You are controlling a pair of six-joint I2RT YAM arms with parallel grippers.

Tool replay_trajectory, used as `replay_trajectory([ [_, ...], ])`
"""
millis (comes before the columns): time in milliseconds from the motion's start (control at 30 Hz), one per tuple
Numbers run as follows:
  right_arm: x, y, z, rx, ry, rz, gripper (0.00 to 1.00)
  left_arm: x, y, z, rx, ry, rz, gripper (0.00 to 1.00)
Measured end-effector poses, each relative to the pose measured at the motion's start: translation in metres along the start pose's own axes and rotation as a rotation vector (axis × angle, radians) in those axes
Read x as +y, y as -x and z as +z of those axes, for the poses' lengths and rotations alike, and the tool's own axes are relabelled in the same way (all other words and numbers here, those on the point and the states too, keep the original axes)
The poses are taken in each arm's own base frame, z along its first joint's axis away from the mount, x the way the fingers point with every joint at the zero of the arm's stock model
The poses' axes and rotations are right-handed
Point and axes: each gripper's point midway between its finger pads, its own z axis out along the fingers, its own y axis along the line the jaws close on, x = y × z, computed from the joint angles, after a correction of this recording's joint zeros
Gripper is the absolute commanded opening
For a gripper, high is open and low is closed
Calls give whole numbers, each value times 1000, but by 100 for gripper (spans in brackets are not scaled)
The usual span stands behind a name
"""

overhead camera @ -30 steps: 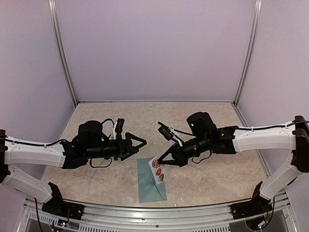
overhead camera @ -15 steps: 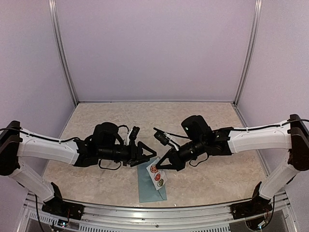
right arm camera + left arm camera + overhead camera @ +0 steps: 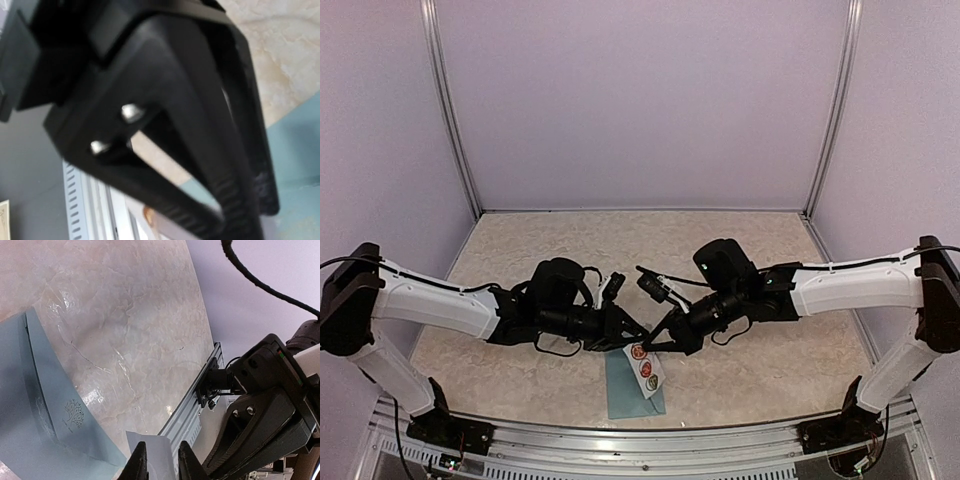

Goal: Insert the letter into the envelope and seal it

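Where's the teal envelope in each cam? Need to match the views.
Top external: envelope at bottom centre, its upper right partly under the sticker strip.
Left wrist: envelope fills the lower left corner, tree emblem showing.
Right wrist: envelope is along the right edge, blurred.
Shared landmark: the metal rail on the table's near edge, also seen in left wrist and right wrist.

Marbled tabletop (image 3: pixel 570 235), pale lilac walls (image 3: pixel 640 100).

Your left arm (image 3: pixel 430 305), right arm (image 3: pixel 860 285): white shells, black joints | black cable (image 3: pixel 270 287) | two silver screws (image 3: pixel 131 112) on right gripper (image 3: pixel 240 210)
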Motion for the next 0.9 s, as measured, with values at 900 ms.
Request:
replay_trajectory([
  [900, -5, 2, 7, -10, -3, 27, 16, -15, 6, -7, -33, -37, -5, 0],
])
